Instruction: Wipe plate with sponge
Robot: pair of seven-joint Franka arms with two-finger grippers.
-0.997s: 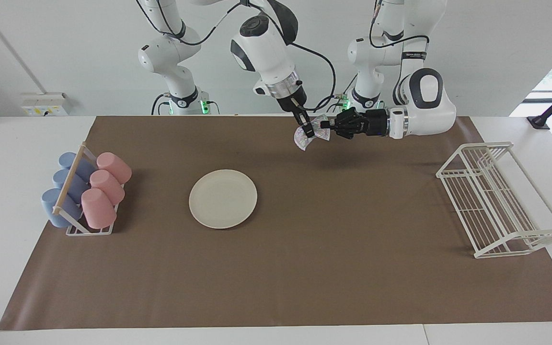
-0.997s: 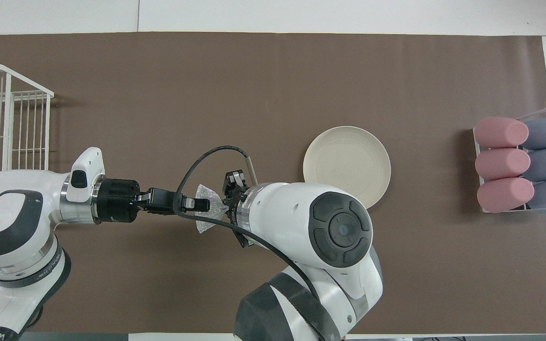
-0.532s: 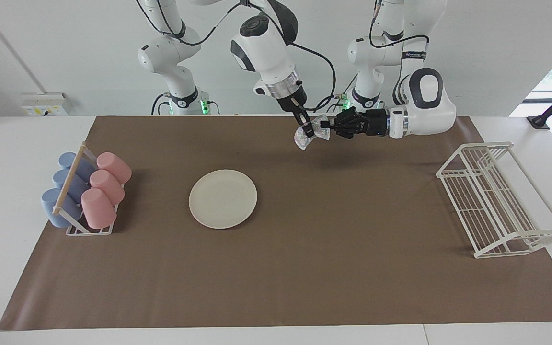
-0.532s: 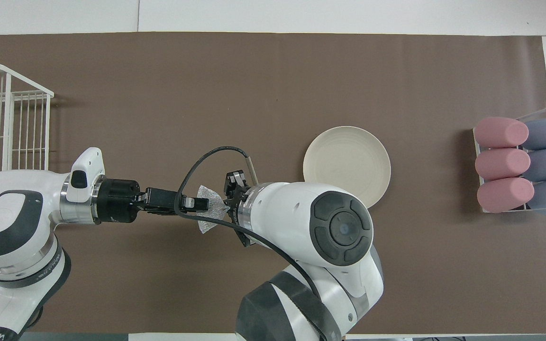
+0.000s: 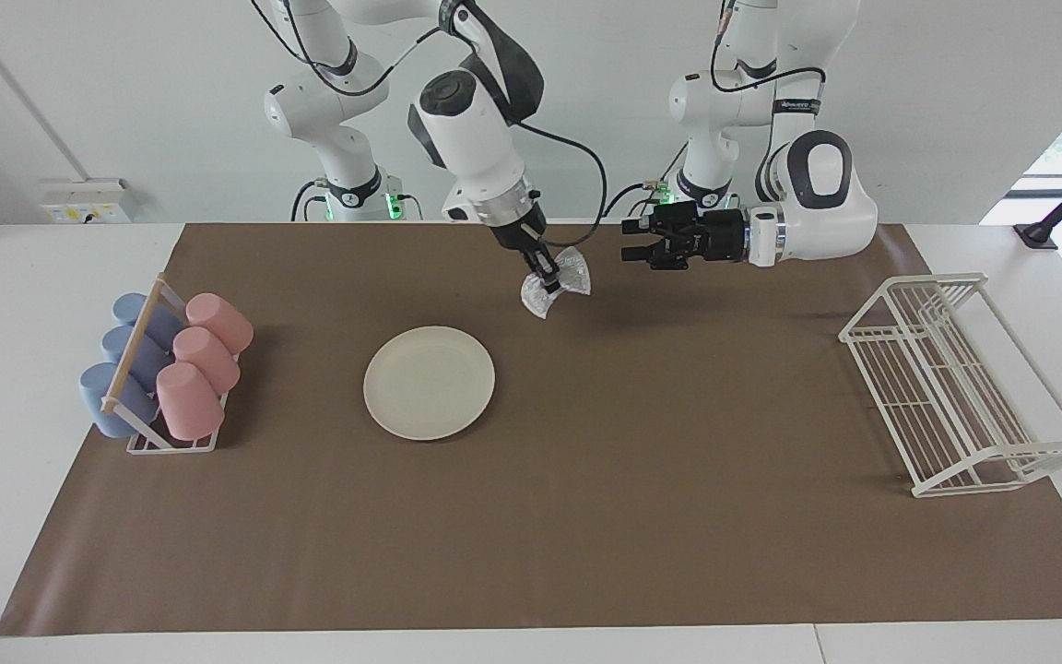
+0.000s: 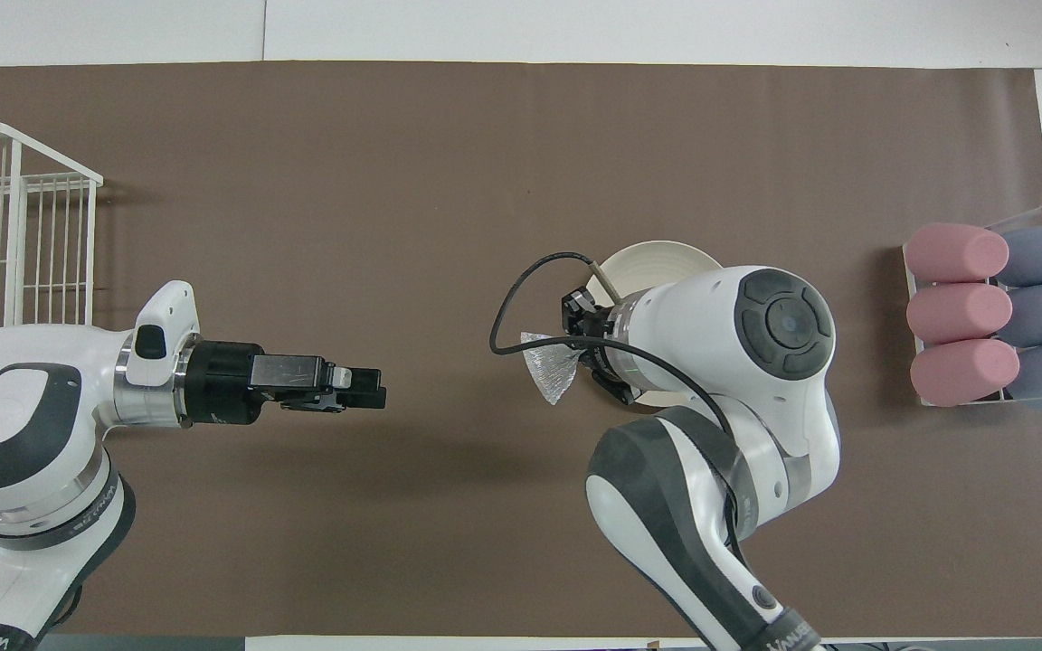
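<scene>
Right gripper (image 5: 551, 281) up in the air over the brown mat (image 5: 586, 516), pinched tight on the sponge (image 5: 557, 281); wad hanging from the fingertips, crumpled and silvery, clear of the surface. Below that gripper and off toward the right arm's end of the table: the plate (image 5: 429, 382), flat on the mat, apart from the sponge, nothing on it. From overhead, plate rim (image 6: 657, 255) partly hidden under the right arm's wrist, sponge (image 6: 550, 369) just past the rim's edge. Left gripper (image 5: 629, 242) also raised over the mat, lying level, pointing toward the sponge but well apart from it; fingers spread wide, nothing between them. Beside the plate, farther toward the right arm's end: cup rack (image 5: 162, 369) with pink and blue cups. At the left arm's end: white wire rack (image 5: 960, 387).
</scene>
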